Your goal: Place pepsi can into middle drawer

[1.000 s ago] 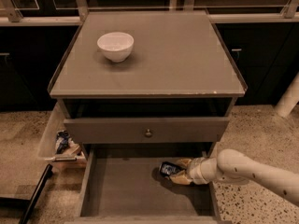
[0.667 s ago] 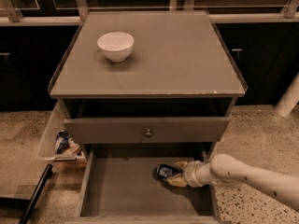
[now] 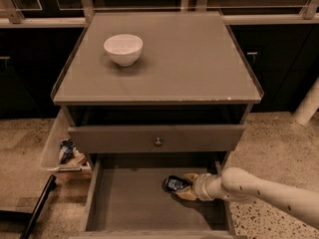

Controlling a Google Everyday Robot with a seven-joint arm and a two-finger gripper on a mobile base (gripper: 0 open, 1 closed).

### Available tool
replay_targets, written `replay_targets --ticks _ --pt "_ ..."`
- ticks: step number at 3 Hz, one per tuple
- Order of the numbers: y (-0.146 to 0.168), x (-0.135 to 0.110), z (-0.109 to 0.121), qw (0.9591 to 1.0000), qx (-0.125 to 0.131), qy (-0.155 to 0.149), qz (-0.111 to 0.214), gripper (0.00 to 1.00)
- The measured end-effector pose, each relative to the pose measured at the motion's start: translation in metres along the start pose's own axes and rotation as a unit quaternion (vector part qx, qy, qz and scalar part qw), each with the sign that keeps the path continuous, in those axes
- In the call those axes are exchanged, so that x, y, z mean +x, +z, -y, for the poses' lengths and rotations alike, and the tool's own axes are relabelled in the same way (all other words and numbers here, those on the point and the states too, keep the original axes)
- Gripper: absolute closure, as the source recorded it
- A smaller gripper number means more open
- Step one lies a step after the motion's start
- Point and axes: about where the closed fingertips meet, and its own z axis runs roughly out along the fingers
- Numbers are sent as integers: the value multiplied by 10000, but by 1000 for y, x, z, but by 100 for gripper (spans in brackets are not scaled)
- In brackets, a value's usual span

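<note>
The pepsi can [image 3: 175, 183], dark blue with a light marking, lies on its side on the floor of the open middle drawer [image 3: 129, 203], toward its right side. My gripper [image 3: 185, 186] reaches in from the right over the drawer's right wall, with tan fingers [image 3: 189, 193] partly open around the can's right end. The white arm [image 3: 264, 190] runs off to the lower right. The can is low, at or just above the drawer floor; I cannot tell if it touches.
A white bowl [image 3: 123, 49] sits on the cabinet top [image 3: 199, 68]. The upper drawer front with a round knob [image 3: 158, 142] overhangs the open drawer's back. A side bin [image 3: 62, 151] with packets hangs at the left. A dark bar [image 3: 35, 208] leans at lower left.
My gripper and the can have shifted slightly left and deeper into the drawer, with the arm extending a little further in.
</note>
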Motion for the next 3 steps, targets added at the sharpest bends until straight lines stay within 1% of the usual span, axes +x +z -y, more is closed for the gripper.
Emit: replay_targets --ticks 3 --pt "1 0 -1 10000 -24 11 -11 12"
